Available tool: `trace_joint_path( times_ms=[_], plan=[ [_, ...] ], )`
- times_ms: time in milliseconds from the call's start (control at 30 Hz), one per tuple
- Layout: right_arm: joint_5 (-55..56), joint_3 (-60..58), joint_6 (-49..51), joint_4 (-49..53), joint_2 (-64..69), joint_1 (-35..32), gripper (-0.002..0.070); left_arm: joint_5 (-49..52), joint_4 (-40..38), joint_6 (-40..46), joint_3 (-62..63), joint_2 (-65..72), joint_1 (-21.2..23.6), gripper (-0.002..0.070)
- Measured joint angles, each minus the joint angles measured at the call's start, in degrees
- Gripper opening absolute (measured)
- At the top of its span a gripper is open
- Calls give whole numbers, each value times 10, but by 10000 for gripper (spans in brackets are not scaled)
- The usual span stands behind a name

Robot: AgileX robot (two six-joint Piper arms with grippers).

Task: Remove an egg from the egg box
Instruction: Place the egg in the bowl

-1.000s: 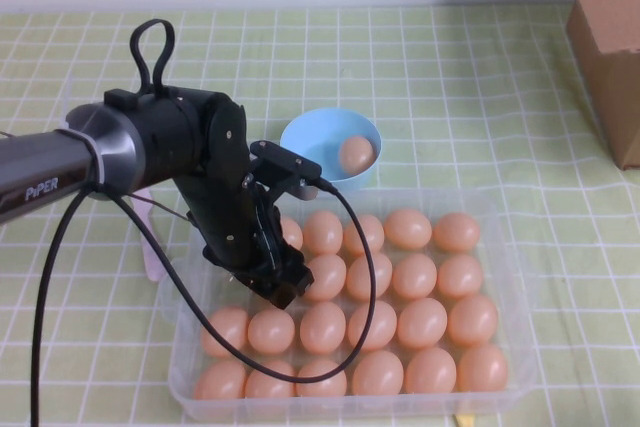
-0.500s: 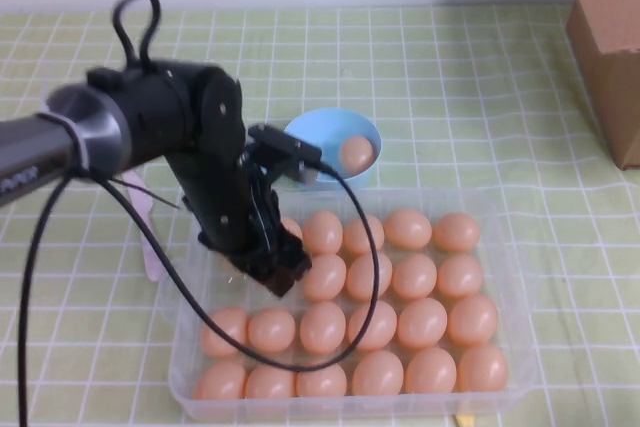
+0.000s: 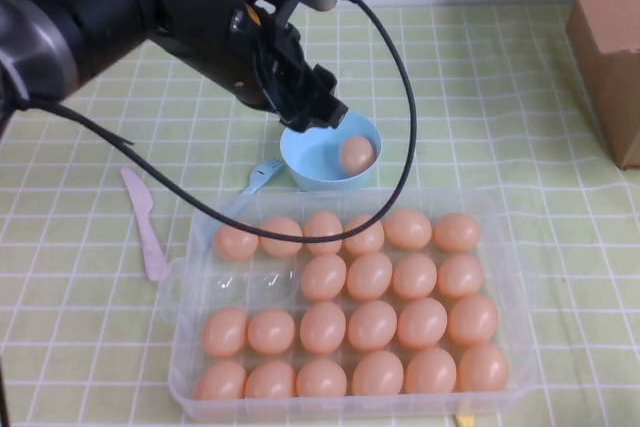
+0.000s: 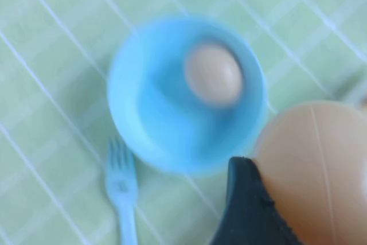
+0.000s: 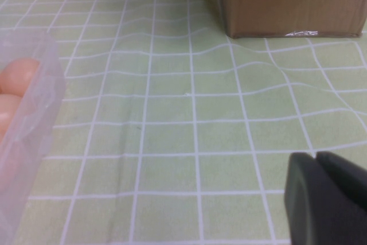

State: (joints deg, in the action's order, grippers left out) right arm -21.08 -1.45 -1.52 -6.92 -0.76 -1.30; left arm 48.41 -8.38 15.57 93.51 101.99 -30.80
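**A:** What sits nearest to me?

**B:** The egg box [image 3: 505, 247], a clear tray full of peach eggs. Two cups in its left part are bare.

**A:** What do I see to the left of it?

**B:** A pale pink knife [image 3: 145, 224] lies on the green checked cloth [image 3: 480, 77]. A light blue fork [image 3: 262, 173] lies just past the box's far left corner.

**A:** And farther back?

**B:** I see the blue bowl [image 3: 312, 157] just past the box, with one egg already inside it. My left gripper [image 3: 318, 117] hangs over the bowl's left rim.

**A:** Is it holding anything?

**B:** Yes. In the left wrist view the egg [image 4: 318, 167] is pinched against a dark finger [image 4: 248, 210], up in the air above the bowl.

**A:** And my right gripper [image 5: 327, 199]?

**B:** It is low over the cloth on the right side, fingers pressed together, holding nothing. The brown cardboard box [image 3: 608, 32] stands far right.
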Motion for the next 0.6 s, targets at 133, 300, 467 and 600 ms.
trace_joint_path(
  times_ms=[133, 300, 467, 600],
  plan=[
    [0, 0, 0, 0, 0, 0, -18, -51, 0, 14, 0, 37, 0, 354],
    [0, 0, 0, 0, 0, 0, -18, -80, 0, 21, 0, 96, 0, 354],
    [0, 0, 0, 0, 0, 0, -18, -114, 0, 26, 0, 130, 0, 354],
    [0, 0, 0, 0, 0, 0, -18, -135, 0, 27, 0, 135, 0, 376]
  ],
)
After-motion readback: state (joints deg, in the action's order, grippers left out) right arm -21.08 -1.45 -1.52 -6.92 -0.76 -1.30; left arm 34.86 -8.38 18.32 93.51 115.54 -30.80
